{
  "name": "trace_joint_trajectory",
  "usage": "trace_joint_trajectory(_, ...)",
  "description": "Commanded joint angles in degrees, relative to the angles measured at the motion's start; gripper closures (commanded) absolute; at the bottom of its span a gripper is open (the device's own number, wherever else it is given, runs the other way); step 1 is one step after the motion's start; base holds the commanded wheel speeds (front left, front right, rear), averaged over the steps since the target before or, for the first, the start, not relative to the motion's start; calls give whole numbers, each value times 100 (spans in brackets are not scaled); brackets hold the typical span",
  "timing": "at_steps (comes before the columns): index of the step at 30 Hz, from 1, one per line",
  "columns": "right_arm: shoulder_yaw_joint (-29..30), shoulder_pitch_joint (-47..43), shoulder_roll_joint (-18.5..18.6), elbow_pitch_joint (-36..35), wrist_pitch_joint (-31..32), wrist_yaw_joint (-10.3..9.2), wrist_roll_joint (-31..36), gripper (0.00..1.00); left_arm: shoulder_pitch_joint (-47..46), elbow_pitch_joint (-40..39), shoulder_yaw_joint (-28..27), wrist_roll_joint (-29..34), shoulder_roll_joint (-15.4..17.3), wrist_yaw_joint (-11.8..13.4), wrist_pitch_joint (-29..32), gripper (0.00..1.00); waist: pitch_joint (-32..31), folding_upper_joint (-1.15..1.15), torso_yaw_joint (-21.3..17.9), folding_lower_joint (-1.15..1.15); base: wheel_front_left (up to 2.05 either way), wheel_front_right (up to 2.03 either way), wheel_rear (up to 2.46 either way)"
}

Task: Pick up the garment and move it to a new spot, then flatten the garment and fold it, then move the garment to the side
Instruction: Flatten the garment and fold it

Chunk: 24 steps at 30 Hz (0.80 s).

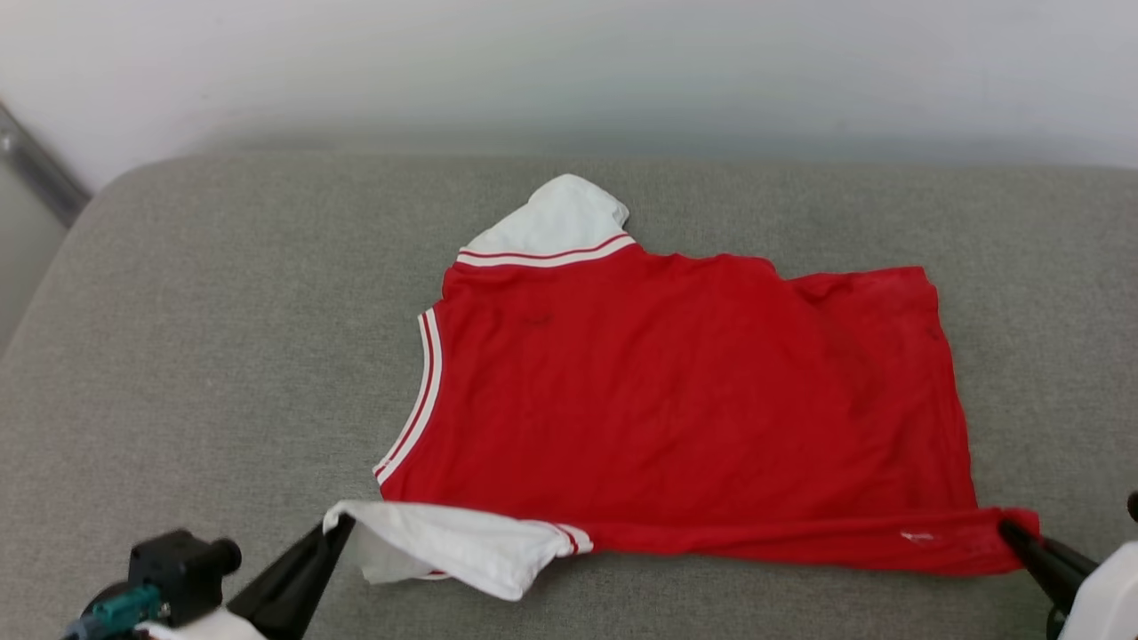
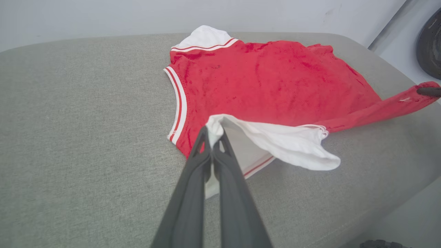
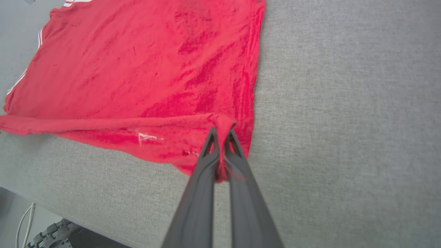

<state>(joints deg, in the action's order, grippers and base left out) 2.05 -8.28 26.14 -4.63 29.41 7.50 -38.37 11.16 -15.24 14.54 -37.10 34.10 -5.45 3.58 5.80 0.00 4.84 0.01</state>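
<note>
red garment (image 1: 676,391) lay spread on the grey cushion (image 1: 222,311), no lettering showing. the left hand (image 2: 213,132) was clenched on the white sleeve (image 1: 462,542) and the right hand (image 3: 222,132) pinched the hem corner (image 3: 224,120), so the near edge stretched taut between them, probably to keep it straight for a fold. the cushion's woven cover looked soft and grippy. a pale wall (image 1: 569,71) stood behind.
</note>
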Motion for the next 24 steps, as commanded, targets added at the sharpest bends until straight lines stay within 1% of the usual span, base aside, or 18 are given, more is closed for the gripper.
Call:
trace_joint_trajectory(1,-5,207,-29,8,34,-2,80,100,-238,62,-20,37,-43,-2,-42,100,174,0,-25,-1,0,0,0)
trace_joint_trajectory(3,-15,391,39,72,68,-2,210,100,-546,158,-3,101,-68,-11,-51,100,307,0,-10,-1,0,0,0)
trace_joint_trajectory(6,-4,704,21,163,85,-2,311,100,-999,390,38,145,-157,-20,-22,100,500,0,6,-1,0,0,0)
trace_joint_trajectory(7,-4,704,21,163,85,-2,311,100,-999,390,38,145,-157,-20,-22,100,500,0,6,-1,0,0,0)
trace_joint_trajectory(9,-55,874,38,255,148,-2,386,100,-1287,637,33,189,-193,23,12,100,623,0,-2,-1,0,0,0)
trace_joint_trajectory(14,-258,1311,73,471,215,-2,507,100,-1939,1257,174,248,-280,-38,113,100,943,0,-8,-1,0,0,0)
trace_joint_trajectory(19,-505,1690,140,779,201,-2,655,100,-2442,1904,457,442,-330,-102,111,100,1164,0,-28,-1,0,0,0)
trace_joint_trajectory(24,-711,1958,167,1106,65,-2,795,100,-2801,2509,725,579,-477,-144,-106,100,1242,0,-29,-1,0,0,0)
